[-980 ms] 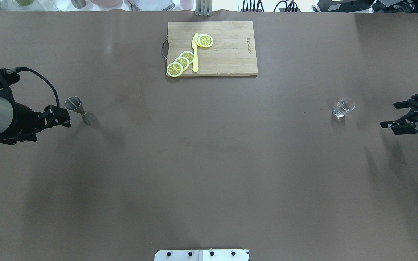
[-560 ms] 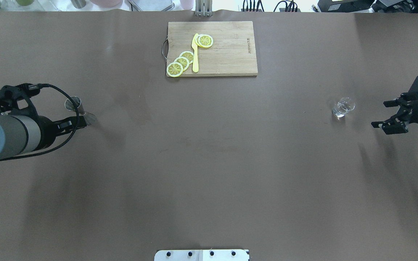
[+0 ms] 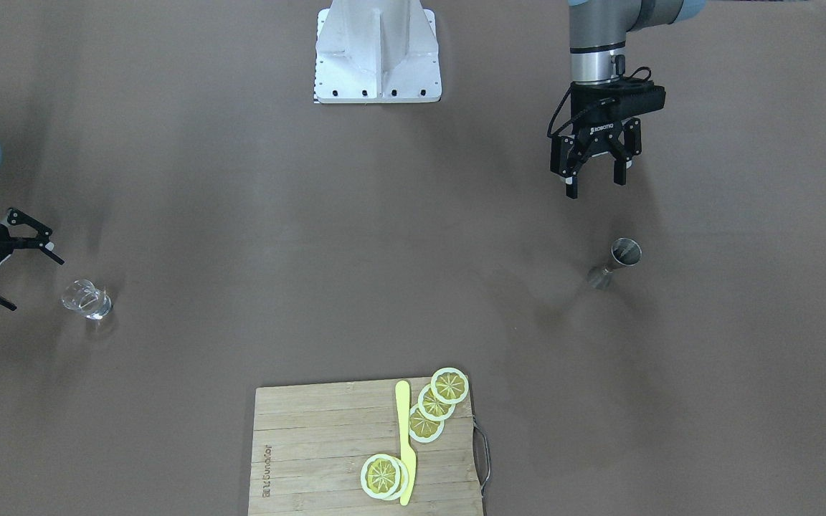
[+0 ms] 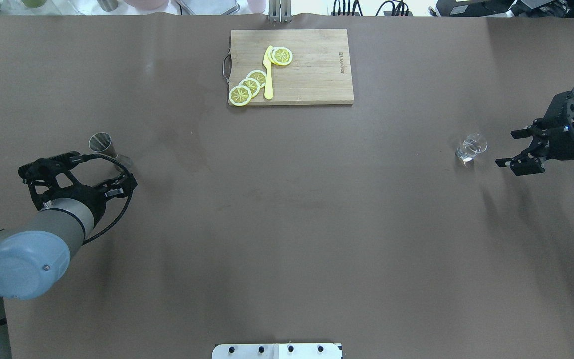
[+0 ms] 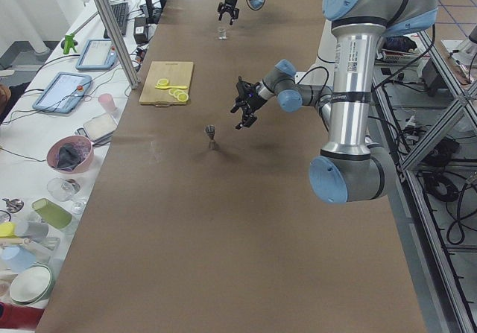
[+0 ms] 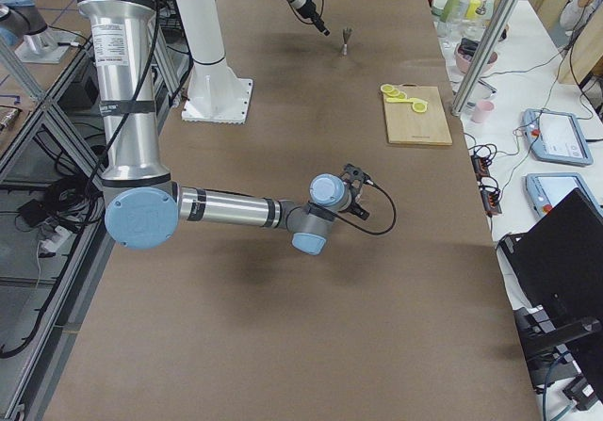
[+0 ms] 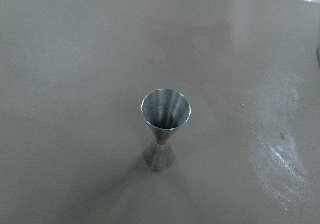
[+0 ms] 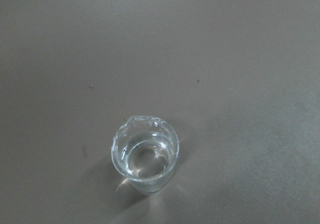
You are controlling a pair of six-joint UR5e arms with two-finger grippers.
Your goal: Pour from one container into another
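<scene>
Two pincers gape empty: left pincer near jigger, right pincer beside glass, contents unclear.

Table: plain matte brown is being shown throughout. Glass: colourless, with white glints being caught. Jigger: dull grey steel is being displayed. Cutting board, far edge: pale wood, striped in planks. Lemon slices: yellow, white-rimmed. Knife: yellow. Left gripper, right gripper: black is being shown.
</scene>
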